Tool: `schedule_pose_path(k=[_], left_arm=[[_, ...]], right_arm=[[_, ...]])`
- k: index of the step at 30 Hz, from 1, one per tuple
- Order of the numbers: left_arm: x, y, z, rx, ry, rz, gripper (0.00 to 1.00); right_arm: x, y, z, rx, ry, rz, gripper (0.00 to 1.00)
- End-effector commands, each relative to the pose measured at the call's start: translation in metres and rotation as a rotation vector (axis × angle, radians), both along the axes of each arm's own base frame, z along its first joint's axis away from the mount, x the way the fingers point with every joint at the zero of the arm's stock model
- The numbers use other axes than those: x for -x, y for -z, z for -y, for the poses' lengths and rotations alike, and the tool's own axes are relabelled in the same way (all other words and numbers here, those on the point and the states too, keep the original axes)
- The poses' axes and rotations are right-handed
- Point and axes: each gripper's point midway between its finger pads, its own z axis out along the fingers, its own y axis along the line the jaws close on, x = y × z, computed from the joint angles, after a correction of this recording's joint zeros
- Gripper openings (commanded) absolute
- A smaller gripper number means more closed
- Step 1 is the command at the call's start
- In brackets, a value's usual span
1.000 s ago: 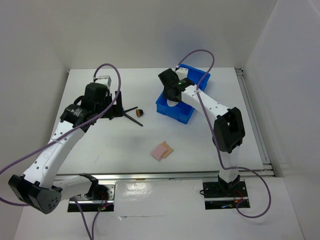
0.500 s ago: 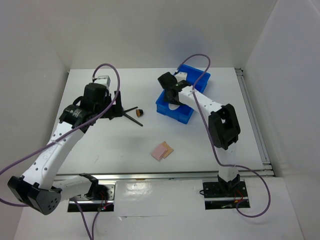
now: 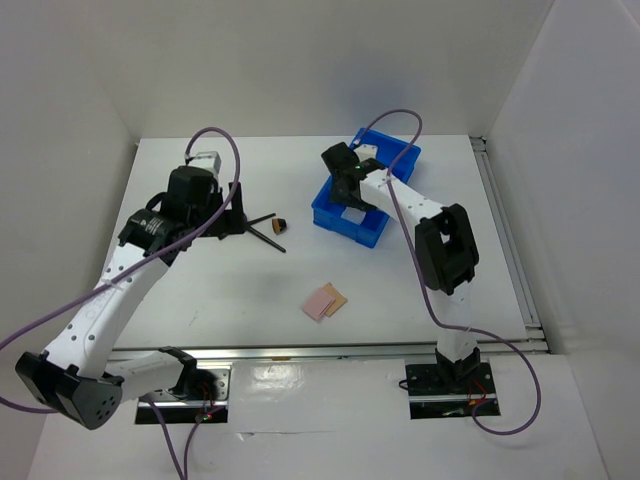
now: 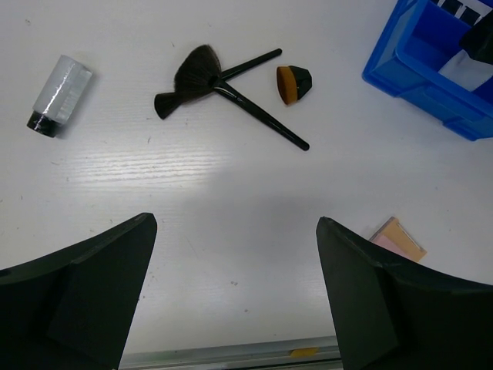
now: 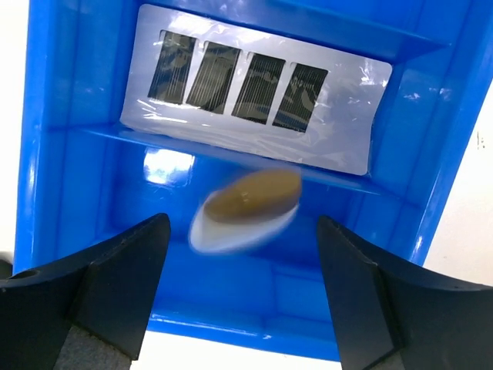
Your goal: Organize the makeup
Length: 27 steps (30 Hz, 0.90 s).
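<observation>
While the sponge (image 5: 245, 210) shows blurred mid-frame in the tray (image 5: 69, 193), right gripper (image 5: 240, 250) and left gripper (image 4: 235, 231) gape wide, empty.

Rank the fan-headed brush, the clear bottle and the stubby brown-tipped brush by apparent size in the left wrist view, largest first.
1. fan-headed brush: longest by far.
2. clear bottle: shorter, though thicker.
3. stubby brown-tipped brush: smallest.
All lie at similar distance, so nearness should not skew this.
</observation>
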Motion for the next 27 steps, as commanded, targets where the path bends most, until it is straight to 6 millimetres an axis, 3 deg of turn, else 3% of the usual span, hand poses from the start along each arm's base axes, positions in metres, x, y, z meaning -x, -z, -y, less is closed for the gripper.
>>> schedule_pose_path(k=[1, 9, 13, 15, 17, 19, 23, 27], left_arm=[[-0.008, -0.008, 0.005, 0.016, -0.001, 0.009, 0.99], [-0.022, 0.003, 0.014, 0.022, -0.010, -0.038, 1.00], [-0.035, 0.020, 0.003, -0.025, -0.111, -0.107, 1.00], [-0.040, 0.029, -0.014, -0.010, -0.182, -0.171, 0.96], [-0.050, 0.040, -0.030, -0.012, -0.246, -0.211, 0.93], [-0.071, 0.065, -0.070, -0.060, -0.351, -0.265, 0.95], [-0.089, 0.091, -0.107, -0.076, -0.442, -0.346, 1.00], [-0.107, 0.127, -0.124, -0.070, -0.480, -0.438, 1.00]], right_arm=[[-0.010, -0.057, -0.010, -0.077, -0.022, 0.125, 0.84], [-0.006, -0.070, -0.005, -0.074, -0.016, 0.142, 0.88], [-0.003, -0.107, 0.004, -0.080, -0.004, 0.217, 0.88], [0.001, -0.128, 0.007, -0.096, -0.010, 0.255, 0.88], [0.008, -0.134, 0.011, -0.098, -0.010, 0.258, 0.88], [0.018, -0.148, 0.015, -0.120, -0.016, 0.279, 0.88], [0.029, -0.154, 0.016, -0.133, -0.040, 0.268, 0.89], [0.038, -0.153, 0.015, -0.140, -0.077, 0.245, 0.89]])
